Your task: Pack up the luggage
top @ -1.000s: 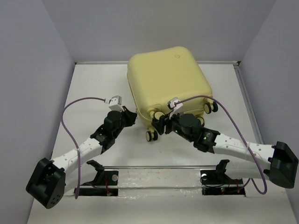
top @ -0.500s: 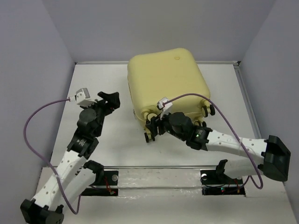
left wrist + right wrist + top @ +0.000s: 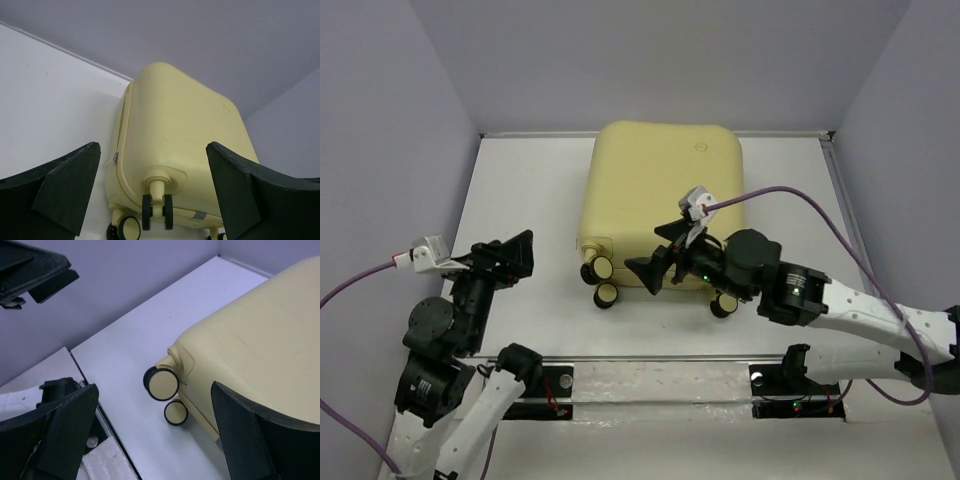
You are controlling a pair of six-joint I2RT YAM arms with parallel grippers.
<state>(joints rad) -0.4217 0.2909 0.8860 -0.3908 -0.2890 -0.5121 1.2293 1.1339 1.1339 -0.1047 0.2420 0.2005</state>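
**Q:** Where does the luggage [image 3: 660,190] sit on the counter [image 3: 520,180]?
**A:** I see it closed and lying flat toward the far wall, with its wheeled edge facing the arm bases.
**Q:** Hands?
**A:** My left hand [image 3: 523,255] is released, jaws wide and empty, well apart to the luggage's left. My right hand [image 3: 650,262] is also released, over the wheeled edge and grasping nothing. Whether it touches, I cannot tell.
**Q:** Smaller items?
**A:** The caster wheels [image 3: 603,270] are cream-faced with black rims, two of them at the near-left corner.
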